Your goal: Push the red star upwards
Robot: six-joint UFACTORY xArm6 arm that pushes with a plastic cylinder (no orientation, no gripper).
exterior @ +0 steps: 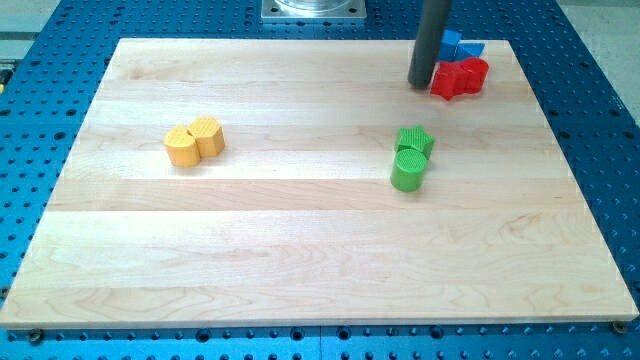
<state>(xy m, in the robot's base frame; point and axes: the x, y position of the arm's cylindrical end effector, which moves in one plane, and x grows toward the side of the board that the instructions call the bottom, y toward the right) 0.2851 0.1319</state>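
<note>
The red star (461, 78) lies near the board's top right corner. A blue block (462, 46), shape unclear, sits just above it and touches it. My rod comes down from the view's top, and my tip (421, 84) rests on the board just left of the red star, close to its left edge or touching it. The rod hides part of the blue block's left side.
A green cylinder (408, 169) sits right of centre with a green block (414, 140) touching it from above. Two yellow blocks (194, 141) lie together at the left. The wooden board (300, 250) rests on a blue perforated table. A metal mount (313, 9) is at the top.
</note>
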